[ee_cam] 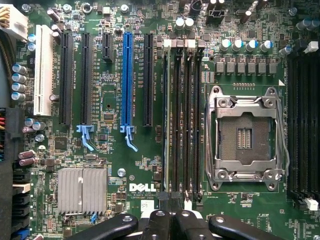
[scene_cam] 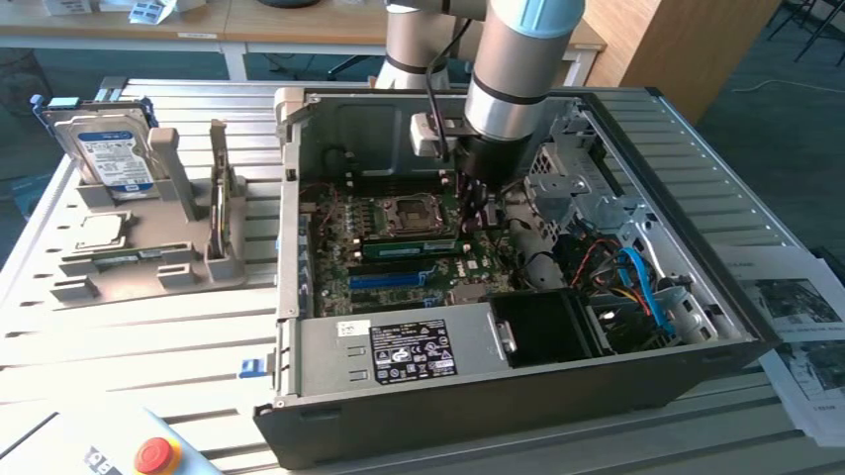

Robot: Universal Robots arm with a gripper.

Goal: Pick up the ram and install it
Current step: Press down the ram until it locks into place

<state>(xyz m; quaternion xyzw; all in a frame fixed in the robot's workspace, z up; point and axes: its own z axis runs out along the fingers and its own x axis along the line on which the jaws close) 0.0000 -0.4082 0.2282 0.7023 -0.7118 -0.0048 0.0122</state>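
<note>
The ram (scene_cam: pixel 410 248) is a long green stick standing on edge in a motherboard slot just in front of the processor socket (scene_cam: pixel 403 213), inside the open computer case (scene_cam: pixel 528 386). In the exterior view my gripper (scene_cam: pixel 482 220) reaches down into the case at the stick's right end. Its black fingers (ee_cam: pixel 157 225) are pressed together over one end of the dark ram slots (ee_cam: pixel 182 125). Nothing shows between them. In the wrist view I cannot tell the stick apart from the slots.
A grey stand (scene_cam: pixel 172 262) left of the case holds a silver-and-blue hard drive (scene_cam: pixel 113 153) and a square processor chip (scene_cam: pixel 99 230). Case walls, the power supply (scene_cam: pixel 396 351) and loose cables (scene_cam: pixel 634 277) hem the arm in. A red stop button (scene_cam: pixel 156 455) sits at the front.
</note>
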